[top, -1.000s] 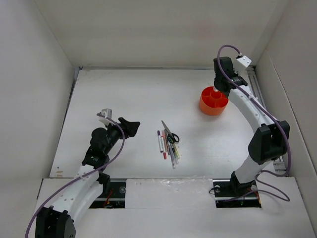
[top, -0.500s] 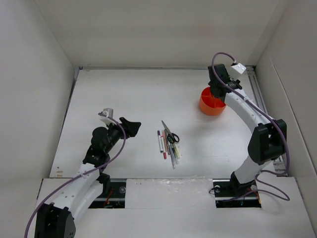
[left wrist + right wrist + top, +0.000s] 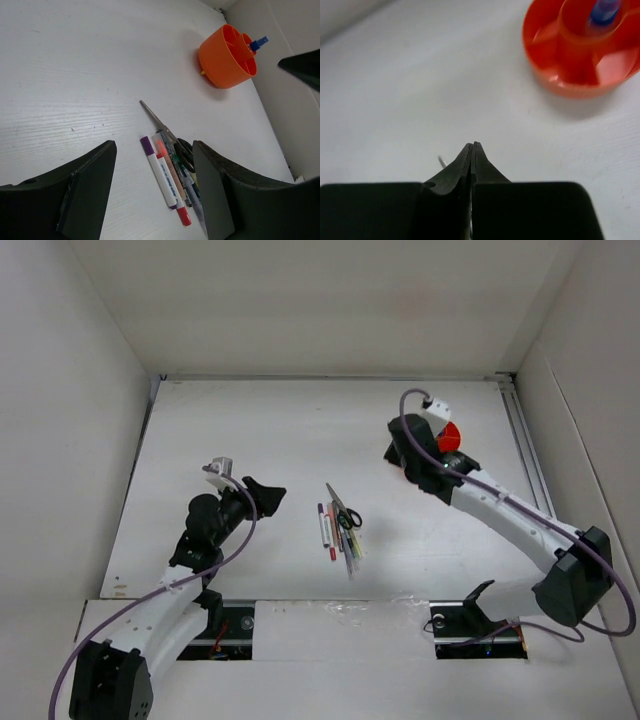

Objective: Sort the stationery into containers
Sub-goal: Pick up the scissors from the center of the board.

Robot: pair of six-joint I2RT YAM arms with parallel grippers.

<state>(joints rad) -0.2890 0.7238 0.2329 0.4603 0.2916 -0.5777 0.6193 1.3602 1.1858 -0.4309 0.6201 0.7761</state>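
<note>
Top external view shows the pile of pens [image 3: 338, 535] lying in the middle of the table [image 3: 250, 430]. It is well apart from the orange holder [image 3: 449, 436], which peeks out from behind the right arm.

The next job looks like fetching a pen. The right gripper [image 3: 472, 146] is pinched tight on nothing, so it must spread its fingers before it goes down. The left gripper [image 3: 268, 495] has its fingers spread wide and holds nothing, and it hangs just left of the pile.

It is best to take a pen from the edge, not the middle. The white marker [image 3: 161, 176] with the purple cap lies on the outside. Grab it across its middle so it does not tip. Stay away from the scissors [image 3: 159, 119] – they lie right against the pens (and could get dragged along).

The holder is round, with a ring in the middle and little walls. A marker with a blue cap stands in the ring. I see no other pens inside.
</note>
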